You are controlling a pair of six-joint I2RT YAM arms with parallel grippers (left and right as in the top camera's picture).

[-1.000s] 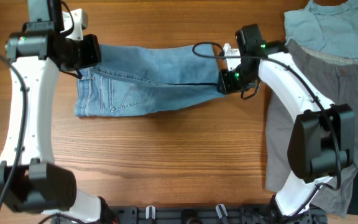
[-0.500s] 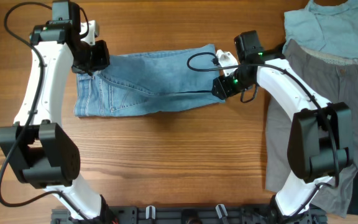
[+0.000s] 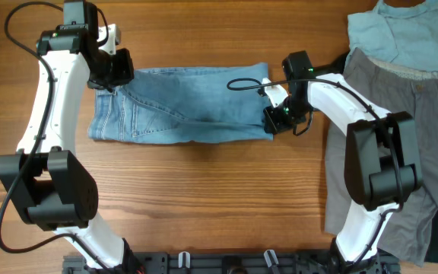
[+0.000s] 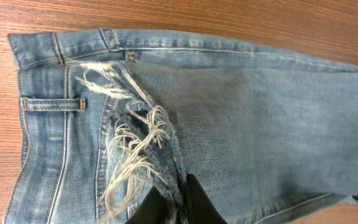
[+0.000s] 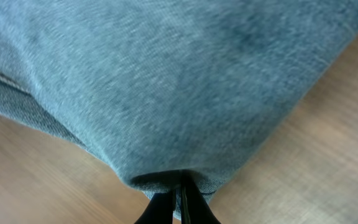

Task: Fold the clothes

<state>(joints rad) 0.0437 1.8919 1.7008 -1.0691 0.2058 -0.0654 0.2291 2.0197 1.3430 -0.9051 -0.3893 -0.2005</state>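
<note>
The left gripper [image 4: 174, 202] is pinching the frayed hem [image 4: 135, 140] at the bottom centre of its wrist view. Its two dark fingers are drawn nearly together with denim between them. The loose white threads are lying across the seat, just right of the waistband [image 4: 42, 68].

The right gripper [image 5: 174, 198] is clamping the rounded fold at the bottom centre of its own view, its fingers closed to a thin slit on the cloth.

Between the two, the jeans [image 3: 181, 106] are lying doubled into a flat band across the upper middle of the overhead frame, on the wooden table [image 3: 204, 205].

The denim is looking soft but thick: fairly heavy for cloth, not slippery, not fragile, and likely to keep a crease once pressed. The fringe is probably the weak hold, since threads may slide out. A bite deeper into the woven cloth, through both layers at a corner or on the stiff waistband seam, should carry better.

The grey trousers [image 3: 386, 122] are lying at the right of the overhead frame, near the right gripper. The teal shirt [image 3: 394, 30] is sitting in the upper right.
</note>
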